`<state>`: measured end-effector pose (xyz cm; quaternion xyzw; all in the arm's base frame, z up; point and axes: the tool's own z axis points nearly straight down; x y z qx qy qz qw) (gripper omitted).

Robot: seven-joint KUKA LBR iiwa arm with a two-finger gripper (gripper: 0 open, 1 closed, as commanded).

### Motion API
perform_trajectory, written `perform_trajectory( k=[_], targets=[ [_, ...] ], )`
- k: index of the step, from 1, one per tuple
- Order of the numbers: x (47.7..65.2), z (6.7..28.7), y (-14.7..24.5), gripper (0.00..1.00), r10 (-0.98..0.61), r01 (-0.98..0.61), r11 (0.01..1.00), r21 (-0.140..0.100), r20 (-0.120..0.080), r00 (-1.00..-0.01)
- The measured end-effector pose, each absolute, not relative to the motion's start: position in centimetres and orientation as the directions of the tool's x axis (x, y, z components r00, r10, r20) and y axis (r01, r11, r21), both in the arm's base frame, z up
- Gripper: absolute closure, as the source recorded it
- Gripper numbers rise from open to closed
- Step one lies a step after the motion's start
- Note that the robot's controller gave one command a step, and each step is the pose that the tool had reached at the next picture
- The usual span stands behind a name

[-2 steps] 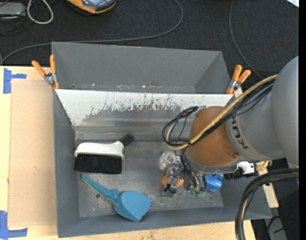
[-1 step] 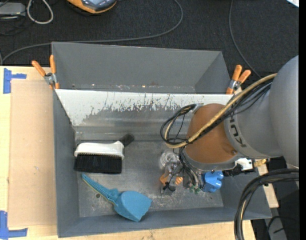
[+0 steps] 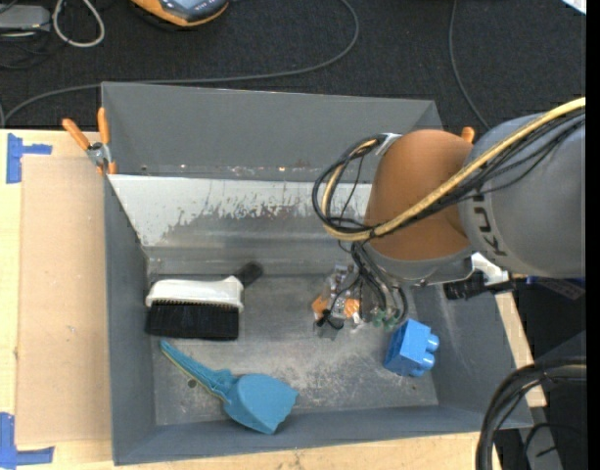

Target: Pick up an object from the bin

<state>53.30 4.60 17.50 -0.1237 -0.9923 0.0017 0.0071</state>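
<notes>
**A:** Where was the gripper (image 3: 336,313), and had it hold of anything?

**B:** It was low over the bin's (image 3: 270,145) floor, right of the middle. Its tip was a dark tangle under the orange cover (image 3: 417,199), so I could not tell how far open it was, or whether it gripped anything.

**A:** What lay nearest?

**B:** A blue toy block (image 3: 410,348), just beside it toward the right wall and probably not touching. A good pick needed the gripper centred over the block and closing across its flat sides.

**A:** Was anything in the way?

**B:** Little. The black-bristled hand brush (image 3: 195,306) and the blue scoop (image 3: 243,392) lay well apart on the left. Only the right wall crowded the block.
</notes>
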Motion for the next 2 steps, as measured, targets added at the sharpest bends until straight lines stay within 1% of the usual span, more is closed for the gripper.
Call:
perform_trajectory(
  k=[1, 2],
  targets=[
    [50.3, 7.9, -0.7, 1.0, 0.245, 0.245, 0.97, -0.011, 0.029, -0.969],
    [51.3, 18.8, 1.9, 1.0, 0.226, 0.226, 0.974, -0.003, 0.012, -0.974]
  ],
)
